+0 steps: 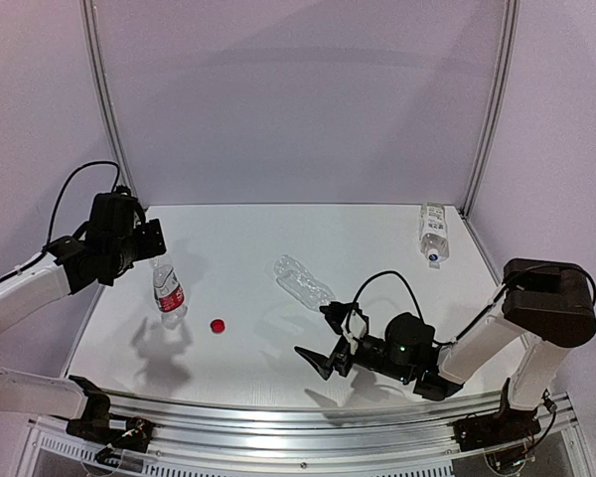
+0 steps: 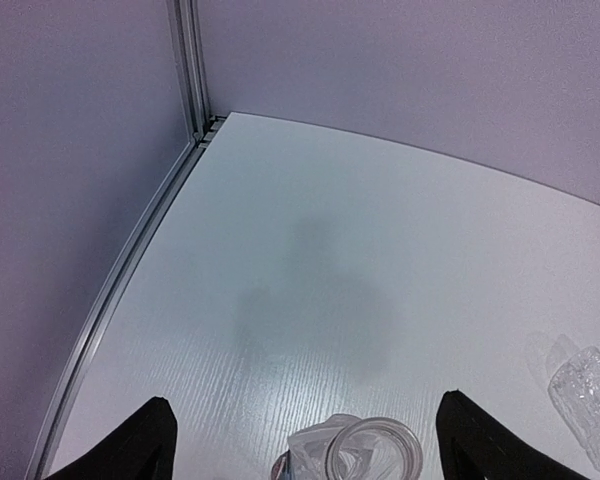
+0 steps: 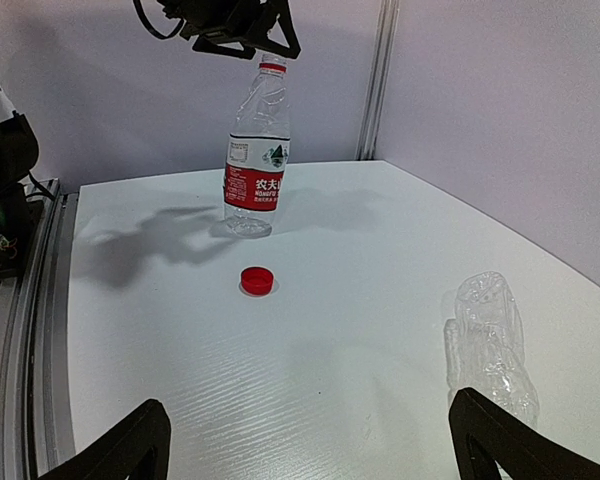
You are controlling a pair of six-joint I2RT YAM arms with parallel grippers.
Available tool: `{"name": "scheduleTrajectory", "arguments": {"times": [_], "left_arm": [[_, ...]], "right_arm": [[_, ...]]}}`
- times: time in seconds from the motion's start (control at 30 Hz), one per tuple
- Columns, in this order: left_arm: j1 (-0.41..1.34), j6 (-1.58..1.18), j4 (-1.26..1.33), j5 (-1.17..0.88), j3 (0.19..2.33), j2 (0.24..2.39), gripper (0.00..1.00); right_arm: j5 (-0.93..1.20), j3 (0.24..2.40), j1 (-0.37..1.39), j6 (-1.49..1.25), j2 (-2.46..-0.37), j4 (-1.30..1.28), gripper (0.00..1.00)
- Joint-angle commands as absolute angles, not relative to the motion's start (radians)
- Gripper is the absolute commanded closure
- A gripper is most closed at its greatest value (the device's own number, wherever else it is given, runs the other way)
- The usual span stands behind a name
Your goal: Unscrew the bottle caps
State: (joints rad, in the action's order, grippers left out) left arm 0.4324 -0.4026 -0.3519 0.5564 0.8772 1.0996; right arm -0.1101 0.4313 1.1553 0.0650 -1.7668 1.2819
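Note:
The small red-labelled bottle [image 1: 167, 290] stands upright at the left of the table, its mouth [image 2: 380, 450] uncovered. My left gripper [image 1: 149, 241] hovers just over the neck, open, with its fingers [image 2: 130, 445] wide on either side and touching nothing. A red cap [image 1: 218, 325] lies loose on the table to the bottle's right, also clear in the right wrist view [image 3: 257, 281]. The slim ribbed bottle [image 1: 303, 281] lies on its side mid-table. My right gripper [image 1: 318, 338] sits low near the front, open and empty, beside the ribbed bottle [image 3: 490, 345].
The larger white-and-green-labelled bottle [image 1: 433, 234] lies at the back right corner. Metal frame posts [image 1: 104, 119] and grey walls close in the back and sides. A rail [image 1: 308, 422] runs along the near edge.

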Motion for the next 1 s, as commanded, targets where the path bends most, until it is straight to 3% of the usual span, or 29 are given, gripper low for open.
{"name": "scheduleTrajectory", "arguments": {"times": [0.0, 0.37, 0.57, 0.77, 0.97], "left_arm": [[0.428, -0.391, -0.394, 0.530, 0.863, 1.047, 0.10], [0.462, -0.410, -0.490, 0.494, 0.876, 0.871, 0.03], [0.599, -0.454, -0.605, 0.554, 0.889, 0.737, 0.01], [0.838, -0.550, -0.741, 0.671, 0.910, 0.682, 0.01], [1.043, -0.604, -0.768, 0.722, 0.882, 0.680, 0.01]], "right_arm": [[-0.112, 0.451, 1.157, 0.069, -1.752, 1.260, 0.01], [-0.109, 0.466, 1.157, 0.067, -1.758, 1.233, 0.01], [-0.149, 0.471, 1.157, 0.037, -1.745, 1.200, 0.01], [-0.297, 0.592, 1.154, -0.127, -1.646, 0.779, 0.01], [-0.315, 0.752, 1.100, -0.239, -1.642, 0.417, 0.01]]}}
